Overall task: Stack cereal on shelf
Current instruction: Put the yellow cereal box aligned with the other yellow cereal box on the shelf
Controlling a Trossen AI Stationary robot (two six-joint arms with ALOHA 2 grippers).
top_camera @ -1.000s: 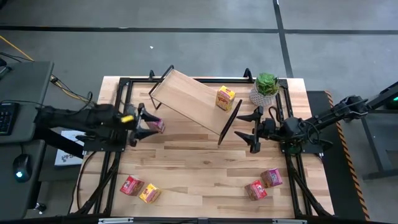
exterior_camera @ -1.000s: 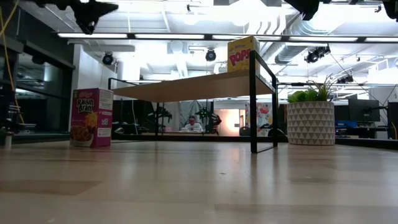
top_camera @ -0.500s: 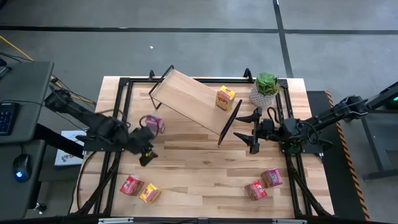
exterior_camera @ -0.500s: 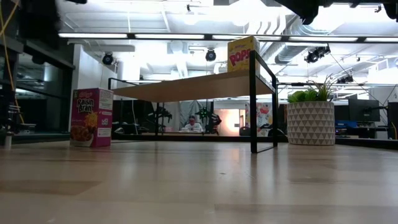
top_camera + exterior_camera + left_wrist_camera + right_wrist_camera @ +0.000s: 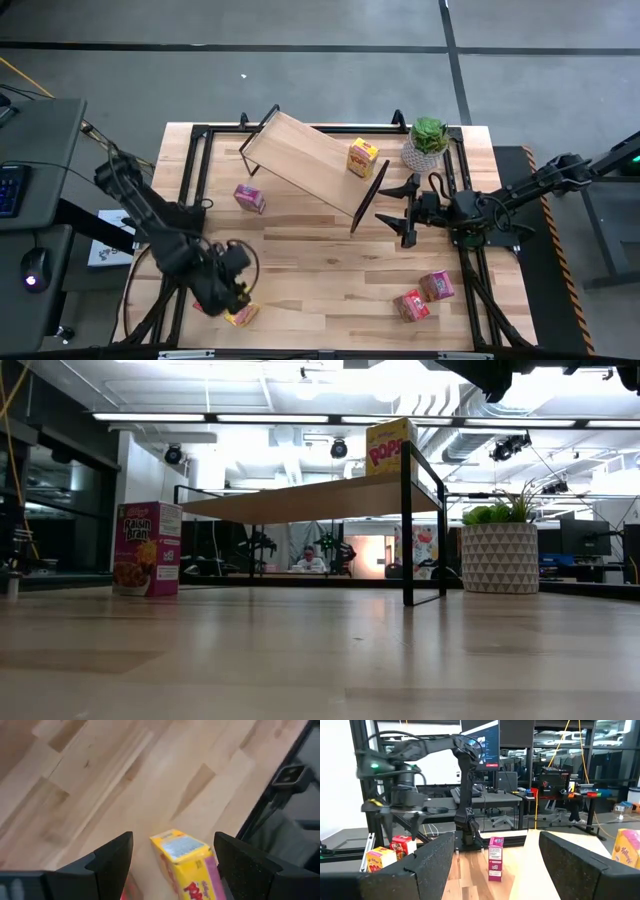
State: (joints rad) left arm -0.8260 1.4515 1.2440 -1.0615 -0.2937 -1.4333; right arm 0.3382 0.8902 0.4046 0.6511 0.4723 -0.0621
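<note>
Yellow cereal box (image 5: 241, 314) lies lower left on the bench beneath your left gripper (image 5: 228, 290), jaws apart, so lower, clamp, then carry it to the shelf (image 5: 305, 160) at upper centre.

I see a yellow box (image 5: 362, 157) on my light wood shelf (image 5: 300, 156) with black wire ends. A pink box (image 5: 249, 198) stands on the pale wood table (image 5: 320, 265). The green plant (image 5: 429, 133) sits in a white pot with triangle shapes (image 5: 499, 558).
</note>
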